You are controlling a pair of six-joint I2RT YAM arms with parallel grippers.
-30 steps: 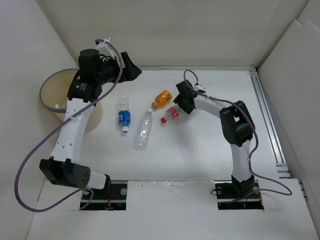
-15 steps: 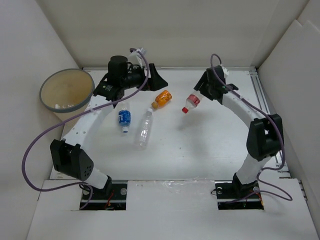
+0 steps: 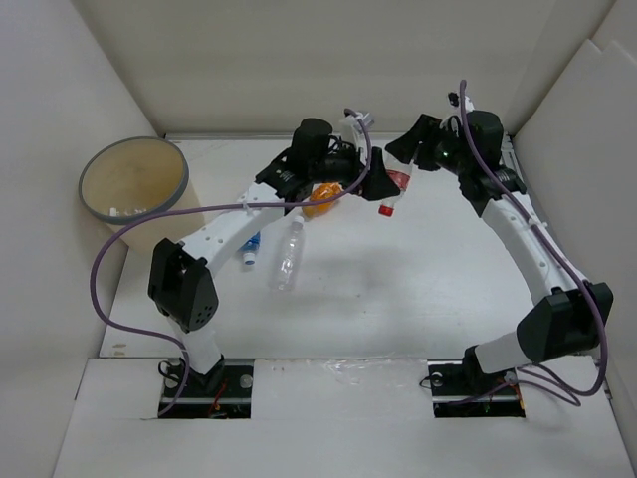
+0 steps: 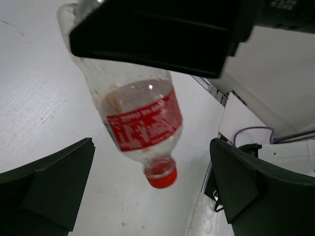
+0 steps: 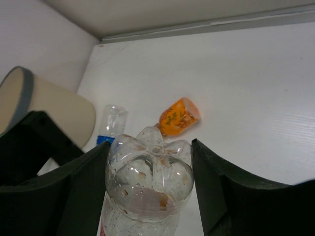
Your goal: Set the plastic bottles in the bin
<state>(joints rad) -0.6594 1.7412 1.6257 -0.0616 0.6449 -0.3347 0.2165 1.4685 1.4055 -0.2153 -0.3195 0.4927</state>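
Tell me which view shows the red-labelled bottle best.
Left wrist: the red-labelled bottle fills the frame, print and red cap clear, hanging cap-down. Right wrist shows only its clear base, gripped in the right pincer. The top view shows it small, beside the open left pincer.

Bright, even light falls from above. The white counter (image 3: 398, 299) carries only soft, faint shadows. The top view is a little soft.

walls (image 3: 348, 60): plain white panels | tabletop (image 3: 398, 289): white | light: even
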